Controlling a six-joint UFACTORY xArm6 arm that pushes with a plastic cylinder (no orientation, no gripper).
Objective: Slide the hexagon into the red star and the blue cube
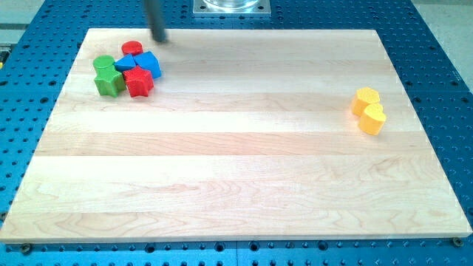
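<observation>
My tip (161, 39) stands near the board's top edge, just up and to the right of a cluster of blocks at the view's top left. In that cluster the red star (138, 81) lies at the lower right and the blue cube (150, 62) touches it from above. The yellow hexagon (365, 98) sits far away at the view's right, touching a yellow heart (372, 118) just below it. My tip touches no block.
The cluster also holds a red round block (132, 49), a second blue block (124, 63), a green round block (104, 64) and a green star (110, 82). The wooden board (236, 185) lies on a blue perforated table.
</observation>
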